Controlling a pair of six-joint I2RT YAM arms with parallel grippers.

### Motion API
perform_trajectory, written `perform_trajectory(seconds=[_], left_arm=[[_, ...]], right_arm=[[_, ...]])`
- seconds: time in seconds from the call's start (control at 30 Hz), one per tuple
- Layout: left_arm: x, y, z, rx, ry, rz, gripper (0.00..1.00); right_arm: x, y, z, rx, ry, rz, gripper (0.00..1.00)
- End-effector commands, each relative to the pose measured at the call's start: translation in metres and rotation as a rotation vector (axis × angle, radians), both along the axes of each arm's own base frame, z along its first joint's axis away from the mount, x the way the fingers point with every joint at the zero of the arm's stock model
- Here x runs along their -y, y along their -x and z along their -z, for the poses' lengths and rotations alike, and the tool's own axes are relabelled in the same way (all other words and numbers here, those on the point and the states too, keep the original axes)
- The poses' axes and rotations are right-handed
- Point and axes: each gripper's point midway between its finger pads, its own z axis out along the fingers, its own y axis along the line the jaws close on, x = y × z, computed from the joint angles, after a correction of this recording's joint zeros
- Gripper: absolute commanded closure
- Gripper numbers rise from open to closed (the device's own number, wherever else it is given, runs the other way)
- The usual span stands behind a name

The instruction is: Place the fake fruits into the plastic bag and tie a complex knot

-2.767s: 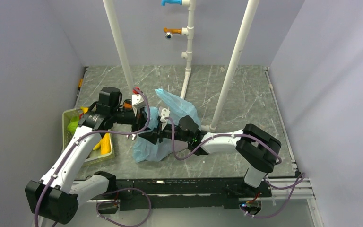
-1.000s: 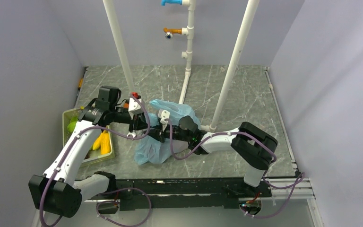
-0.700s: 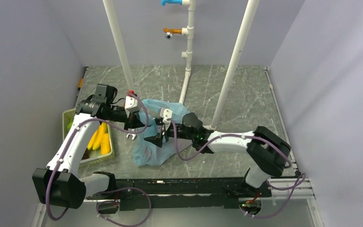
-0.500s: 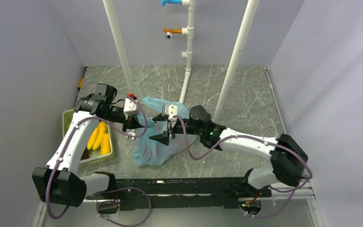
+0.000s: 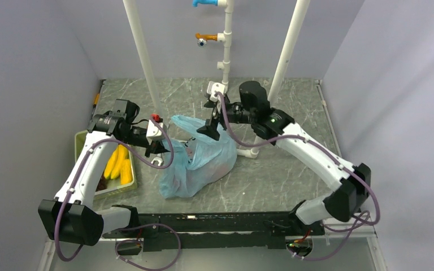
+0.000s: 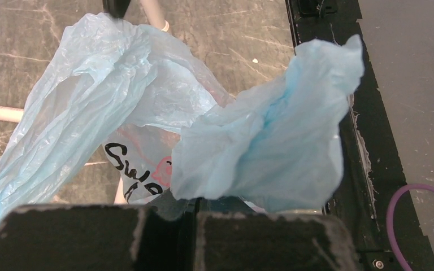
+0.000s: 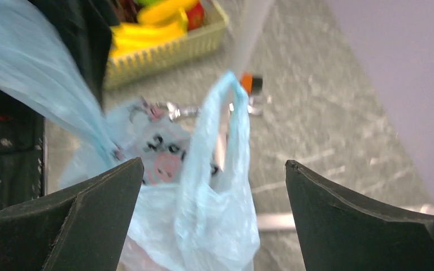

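The light-blue plastic bag (image 5: 198, 158) lies crumpled mid-table, a pinkish shape showing through its lower wall. My left gripper (image 5: 161, 149) sits at its left side, shut on a flap of the bag (image 6: 260, 152), with the jaws (image 6: 195, 204) pressed together under the plastic. My right gripper (image 5: 211, 129) hangs open above the bag's far edge. One thin bag handle (image 7: 226, 141) stands between its spread fingers (image 7: 79, 220) without touching them. Yellow banana fake fruits (image 5: 118, 166) lie in the basket, and in the right wrist view red and green pieces (image 7: 158, 14) lie with them. The knot is out of view.
A yellow basket (image 5: 85, 141) stands at the table's left edge. Three white pipes rise from the table: one behind the left gripper (image 5: 141, 51), one in the middle (image 5: 225, 56) and a slanted one (image 5: 282, 62) whose foot (image 5: 250, 152) touches the bag's right side.
The right gripper opened, let go of the bag and rose back toward the far side. The left gripper stayed shut on the flap and drew slightly left. The bag stayed about where it was.
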Motion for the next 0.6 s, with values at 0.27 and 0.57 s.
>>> perform_trajectory(seconds=[0.27,0.57], left_arm=[[0.004,-0.004,-0.013,0.05,0.011,0.025,1.0],[0.005,-0.014,-0.019,0.06,0.009,-0.002,1.0]], right_arm=[[0.005,-0.021,0.092,-0.296,0.277,-0.093,0.0],[0.013,-0.037,0.118,-0.25,0.306,-0.024,0.65]])
